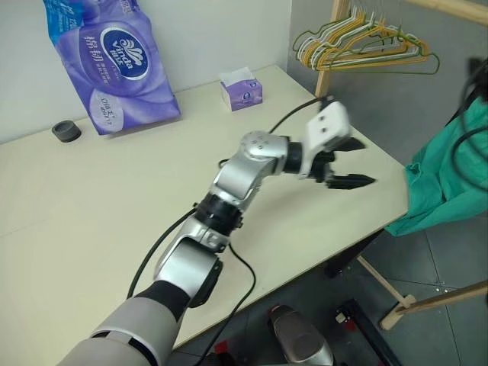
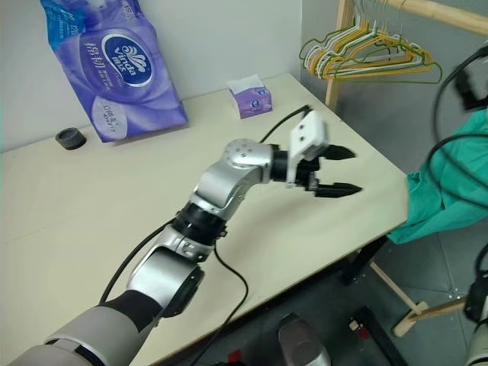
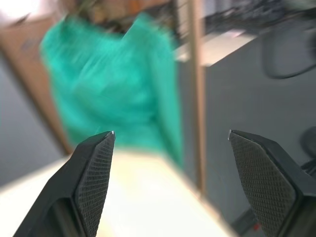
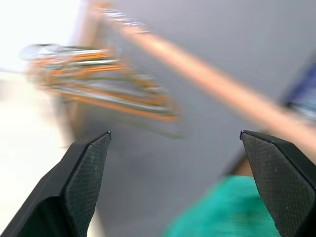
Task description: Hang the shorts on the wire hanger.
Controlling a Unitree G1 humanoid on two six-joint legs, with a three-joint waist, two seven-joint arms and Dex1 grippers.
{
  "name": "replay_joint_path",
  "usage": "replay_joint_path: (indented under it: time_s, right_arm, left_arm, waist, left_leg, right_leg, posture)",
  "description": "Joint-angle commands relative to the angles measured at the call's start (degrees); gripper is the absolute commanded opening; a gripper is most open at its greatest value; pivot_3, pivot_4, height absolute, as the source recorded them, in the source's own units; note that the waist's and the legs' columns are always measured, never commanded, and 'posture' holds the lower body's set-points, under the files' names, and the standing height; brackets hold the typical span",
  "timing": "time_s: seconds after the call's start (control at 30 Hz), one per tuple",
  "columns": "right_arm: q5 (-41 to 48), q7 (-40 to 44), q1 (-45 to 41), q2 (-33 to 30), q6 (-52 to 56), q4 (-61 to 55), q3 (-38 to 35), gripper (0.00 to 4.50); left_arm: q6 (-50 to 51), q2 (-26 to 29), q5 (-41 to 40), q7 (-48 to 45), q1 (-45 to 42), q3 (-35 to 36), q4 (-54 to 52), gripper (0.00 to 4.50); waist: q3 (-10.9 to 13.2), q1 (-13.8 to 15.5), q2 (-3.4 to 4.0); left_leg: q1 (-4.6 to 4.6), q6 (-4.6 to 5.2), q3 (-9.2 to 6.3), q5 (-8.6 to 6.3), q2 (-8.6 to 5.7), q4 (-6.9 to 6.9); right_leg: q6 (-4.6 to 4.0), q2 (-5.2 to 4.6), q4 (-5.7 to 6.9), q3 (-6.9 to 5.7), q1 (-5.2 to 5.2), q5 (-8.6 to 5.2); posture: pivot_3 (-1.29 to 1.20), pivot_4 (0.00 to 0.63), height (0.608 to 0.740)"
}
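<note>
The teal-green shorts (image 1: 450, 175) hang just off the table's right corner, partly cut off by the picture's edge; what holds them up is hidden. My left gripper (image 1: 367, 162) hovers over the table's right end, pointing at the shorts (image 3: 113, 84), open and empty, a short gap away from them. Several wire hangers hang bunched on a wooden rail at the back right, an olive wire hanger (image 1: 415, 70) outermost. My right gripper (image 4: 175, 133) is open and empty in the right wrist view, facing the hangers, with the shorts (image 4: 232, 207) below it.
The cream table (image 1: 91, 206) carries a purple tissue pack (image 1: 114, 61), a small tissue box (image 1: 242, 89) and a black tape roll (image 1: 66, 131) along the back wall. A wooden rack post (image 1: 328, 72) stands behind the table; its floor bars (image 1: 427, 301) lie at the lower right.
</note>
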Motion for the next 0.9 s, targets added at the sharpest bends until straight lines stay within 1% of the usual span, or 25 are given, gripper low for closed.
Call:
replay_joint_path:
  time_s: [0.03,0.07,0.13,0.2,0.23,0.27,0.33,0.4,0.43,0.47,0.53,0.63,0.83,0.9]
  right_arm:
    - [2.71,2.42,7.42,7.05,-8.87,-7.91,5.60,4.48]
    - [1.79,2.27,9.45,9.52,-12.26,-8.11,8.27,4.48]
    - [-0.19,0.70,11.74,14.02,-17.33,-7.16,11.70,4.48]
    - [-1.19,0.57,12.70,17.49,-21.58,-4.48,14.21,4.48]
    - [-1.32,1.17,12.92,19.73,-23.76,-2.02,16.29,4.48]
    - [-1.41,1.68,13.07,21.24,-25.47,-0.13,17.66,4.48]
    - [-2.51,1.33,12.69,24.52,-29.40,4.60,19.83,4.48]
    - [-2.45,1.94,11.70,29.14,-32.55,12.58,22.31,4.48]
    - [-2.05,2.71,11.28,30.89,-33.64,15.69,23.01,4.48]
    - [-1.86,3.37,10.98,31.94,-34.55,17.73,23.27,4.48]
    - [-3.61,3.01,10.00,33.83,-38.20,22.45,24.32,4.48]
    - [-4.86,2.93,8.73,35.83,-41.92,26.96,25.09,4.48]
    - [-4.64,4.85,8.61,36.52,-44.94,29.78,25.26,4.48]
    - [-4.20,5.00,9.08,36.48,-45.31,30.24,24.65,4.48]
  left_arm:
    - [1.97,6.78,2.93,7.56,8.04,6.08,-9.48,3.90]
    - [2.95,8.49,3.28,10.05,10.94,8.12,-11.73,3.90]
    - [4.94,9.76,3.63,16.01,15.53,12.03,-15.35,3.90]
    - [6.82,9.33,3.90,22.20,19.83,15.81,-18.59,3.90]
    - [7.50,8.88,4.35,26.02,23.69,18.51,-21.34,3.90]
    - [8.01,8.50,4.65,28.80,26.41,20.23,-23.39,3.90]
    - [7.01,7.31,6.58,35.37,31.60,23.34,-26.40,3.90]
    - [5.71,6.82,10.96,42.99,38.52,26.06,-28.19,3.90]
    - [5.52,6.63,11.82,45.25,40.87,27.17,-28.43,3.90]
    - [5.52,6.47,12.15,46.58,42.22,27.73,-28.61,3.90]
    - [6.37,4.88,10.34,49.50,43.99,31.22,-28.57,3.90]
    - [5.91,4.26,9.30,51.28,45.14,33.50,-28.29,3.90]
    - [5.76,5.90,7.11,49.58,42.82,33.31,-25.76,3.90]
    - [5.51,6.51,6.68,48.62,41.72,32.51,-24.61,3.90]
  waist:
    - [-0.04,0.15,-0.04]
    - [-0.06,0.17,-0.06]
    - [-0.12,0.70,-0.07]
    - [-0.13,2.47,-0.09]
    - [-0.16,3.42,-0.14]
    - [-0.29,3.94,-0.30]
    - [-0.66,6.15,-0.80]
    - [-0.89,7.68,-1.03]
    - [-1.06,8.65,-1.14]
    - [-1.10,9.61,-1.19]
    - [-1.10,12.04,-1.21]
    - [-1.13,16.15,-1.26]
    - [-1.24,22.06,-1.43]
    - [-1.24,23.39,-1.43]
  left_leg:
    - [-0.01,0.00,-0.09,0.00,0.02,0.00]
    - [-0.01,0.00,-0.11,0.00,0.01,0.00]
    - [-0.01,0.02,-0.19,-0.01,0.04,0.03]
    - [-0.06,0.01,-0.31,-0.01,-0.06,0.20]
    - [-0.19,0.02,-0.40,-0.01,-0.14,0.39]
    - [-0.30,0.03,-0.49,-0.02,-0.18,0.60]
    - [-0.36,-0.03,-0.66,-0.08,-0.20,0.76]
    - [-0.41,-0.02,-0.83,-0.09,-0.22,0.87]
    - [-0.41,-0.02,-0.90,-0.09,-0.25,0.85]
    - [-0.39,-0.02,-1.00,-0.09,-0.25,0.86]
    - [-0.49,-0.02,-1.14,-0.08,-0.25,0.87]
    - [-0.52,-0.06,-1.27,-0.04,-0.26,0.91]
    - [-0.53,-0.21,-1.54,0.07,-0.23,0.91]
    - [-0.55,-0.24,-1.57,0.09,-0.22,0.91]
  right_leg:
    - [-0.02,0.01,0.04,-0.02,0.00,0.01]
    - [-0.04,0.01,0.08,-0.04,-0.02,0.02]
    - [-0.06,0.01,0.10,-0.08,-0.02,0.04]
    - [-0.07,-0.10,0.14,-0.18,-0.13,0.05]
    - [-0.06,-0.20,0.15,-0.25,-0.12,0.06]
    - [-0.03,-0.27,0.16,-0.31,-0.13,0.08]
    - [-0.02,-0.39,0.17,-0.42,-0.09,0.10]
    - [-0.04,-0.56,0.16,-0.59,-0.07,0.21]
    - [-0.06,-0.60,0.14,-0.64,-0.07,0.27]
    - [-0.11,-0.59,0.16,-0.69,-0.04,0.31]
    - [-0.23,-0.60,0.17,-0.87,-0.08,0.40]
    - [-0.35,-0.60,0.16,-1.05,-0.08,0.55]
    - [-0.47,-0.56,0.14,-1.66,-0.04,0.63]
    - [-0.52,-0.55,0.14,-1.72,-0.05,0.66]
  posture:
    - [-0.36,0.116,0.740]
    - [-0.35,0.112,0.740]
    - [-0.31,0.108,0.740]
    - [-0.27,0.104,0.740]
    - [-0.26,0.104,0.740]
    - [-0.24,0.100,0.740]
    - [-0.21,0.099,0.740]
    - [-0.18,0.098,0.740]
    - [-0.16,0.098,0.740]
    - [-0.15,0.097,0.740]
    - [-0.11,0.095,0.740]
    - [-0.06,0.096,0.740]
    - [0.01,0.102,0.740]
    - [0.04,0.105,0.740]
